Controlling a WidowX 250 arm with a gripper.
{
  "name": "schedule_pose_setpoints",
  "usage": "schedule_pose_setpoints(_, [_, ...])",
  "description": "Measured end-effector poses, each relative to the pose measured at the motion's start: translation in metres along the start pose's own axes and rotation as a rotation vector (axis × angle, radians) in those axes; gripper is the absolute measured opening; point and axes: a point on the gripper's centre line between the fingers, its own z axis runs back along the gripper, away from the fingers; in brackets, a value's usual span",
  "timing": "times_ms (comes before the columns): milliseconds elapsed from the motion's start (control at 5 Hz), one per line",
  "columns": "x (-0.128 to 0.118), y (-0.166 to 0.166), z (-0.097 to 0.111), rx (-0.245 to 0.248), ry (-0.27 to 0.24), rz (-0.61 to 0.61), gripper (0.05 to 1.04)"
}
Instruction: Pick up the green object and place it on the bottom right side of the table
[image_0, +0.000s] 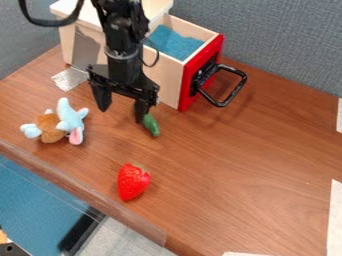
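Wood-grain table (254, 165): your work surface.
Gripper (121, 114): fingers spread, holding nothing.
Green toy vegetable (152, 125): on the table, partly behind one finger.
Grasp: likely your step; centre the gripper over the vegetable before closing.

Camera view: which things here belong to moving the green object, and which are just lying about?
Part of the job:
- green object, beside one finger of the tool
- tool, open
- table, its bottom right side being the goal

Just lying about:
- red strawberry
- brown and pale-blue plush
- wooden box with a red front
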Motion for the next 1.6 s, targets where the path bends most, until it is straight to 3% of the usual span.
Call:
schedule_pose_setpoints(200, [0.001,-0.008,-0.009,-0.001,-0.007,0.023,0.999])
schedule_pose_setpoints(600, [0.017,-0.023,-0.003,-0.021,-0.063,0.071,0.999])
schedule_pose_setpoints(1000, [0.019,-0.028,-0.023,-0.009,-0.030,0.088,0.999])
schedule_pose_setpoints(1200, [0.017,-0.026,-0.029,0.004,-0.018,0.089,0.943])
schedule_pose_setpoints(1600, [0.016,-0.027,-0.029,-0.006,-0.020,0.076,0.356])
